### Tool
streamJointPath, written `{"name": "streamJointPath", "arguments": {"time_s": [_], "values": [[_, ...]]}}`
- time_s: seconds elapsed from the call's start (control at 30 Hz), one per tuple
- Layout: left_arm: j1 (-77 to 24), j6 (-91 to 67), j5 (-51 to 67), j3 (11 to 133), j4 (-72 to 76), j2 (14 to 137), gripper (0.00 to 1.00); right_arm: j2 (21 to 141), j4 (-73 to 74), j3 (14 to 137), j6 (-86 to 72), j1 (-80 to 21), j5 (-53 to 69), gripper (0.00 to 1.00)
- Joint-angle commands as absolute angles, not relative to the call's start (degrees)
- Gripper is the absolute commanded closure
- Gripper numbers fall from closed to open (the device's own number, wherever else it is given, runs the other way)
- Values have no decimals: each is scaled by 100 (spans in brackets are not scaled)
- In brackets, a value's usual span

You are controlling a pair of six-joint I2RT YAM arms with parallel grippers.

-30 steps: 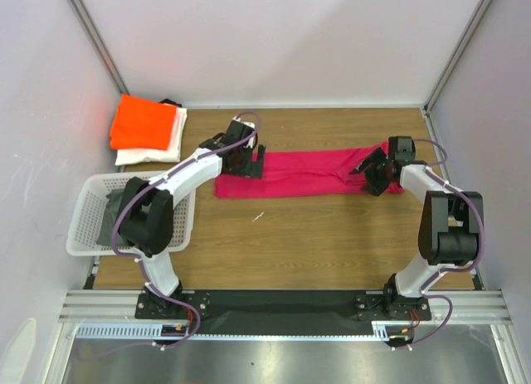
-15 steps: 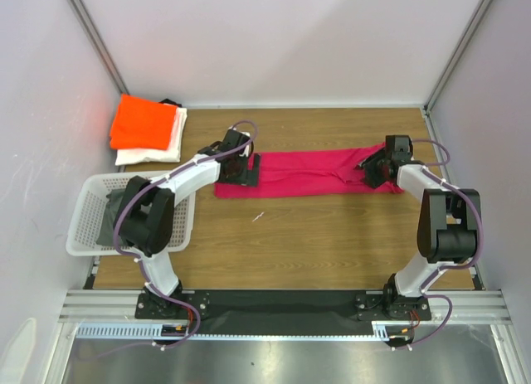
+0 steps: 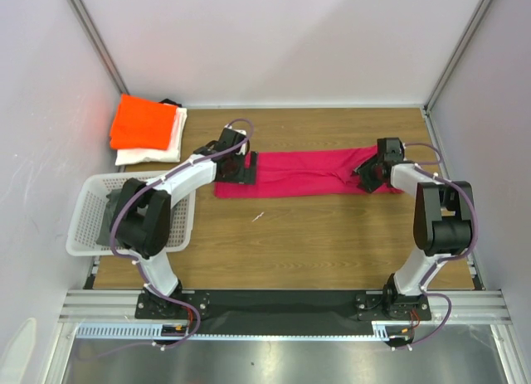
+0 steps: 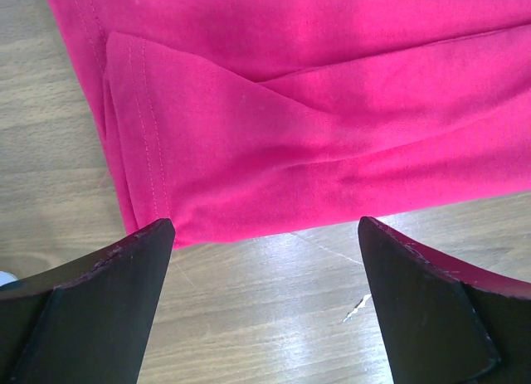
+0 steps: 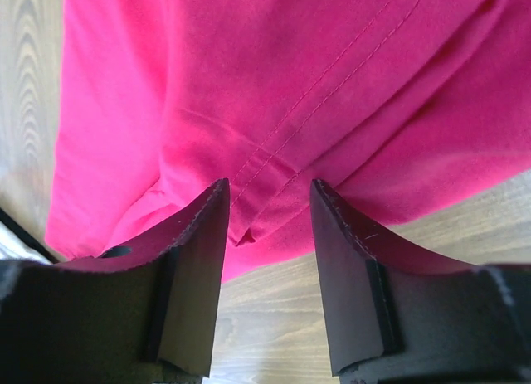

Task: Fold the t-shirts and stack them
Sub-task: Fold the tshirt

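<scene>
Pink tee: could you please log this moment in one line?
pink tee lying flat | left jaws wide open at its left end | right jaws astride its right end, grip unclear

Magenta tee point(image 3: 303, 173) lies flat; orange tee point(image 3: 145, 123) atop white tee point(image 3: 151, 156)

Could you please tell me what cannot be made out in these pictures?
- Basket contents: top view, left arm covers the dark item.
- White t-shirt: top view, mostly under the orange t-shirt.
- Right gripper grip on the pink t-shirt: right wrist view, fingertips hide contact.
- Pink t-shirt's full outline: both wrist views, cut off by frame edges.
</scene>
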State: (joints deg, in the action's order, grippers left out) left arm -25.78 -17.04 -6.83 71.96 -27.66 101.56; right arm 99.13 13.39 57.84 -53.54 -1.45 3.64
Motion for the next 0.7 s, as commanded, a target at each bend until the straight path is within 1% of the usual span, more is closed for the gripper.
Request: {"name": "streamJointPath", "arguments": {"time_s": [0.0,0.03,0.13,0.17,0.23,0.27,0.37,0.4,0.53,0.67], "values": [[-2514,-1723,-606,7172,-2654,9853,1,10037,1283,6020,-5388,-185,150,52],[-2514,-1723,-606,7181,-2654,9853,1,10046,1283,6021,-5388,-193,149,52],[-2496,-1714,-615,7181,-2654,9853,1,10107,1248,6029,-5362,-193,123,58],[-2496,-1714,-615,7181,-2654,9853,1,10125,1222,6029,-5318,-202,114,69],[-2496,-1714,-615,7181,-2654,9853,1,10160,1213,6073,-5291,-202,105,78],[-2496,-1714,-615,7181,-2654,9844,1,10178,1195,6091,-5265,-202,105,87],[-2496,-1705,-624,7189,-2654,9844,1,10169,1274,6257,-5177,-211,53,99],[-2487,-1696,-633,7181,-2654,9852,2,10178,1283,6301,-5090,-211,35,100],[-2470,-1705,-633,7181,-2619,9853,1,10230,1301,6538,-4949,-211,9,100],[-2452,-1705,-624,7154,-2593,9826,2,10572,1354,7047,-4808,-211,35,100]]}}
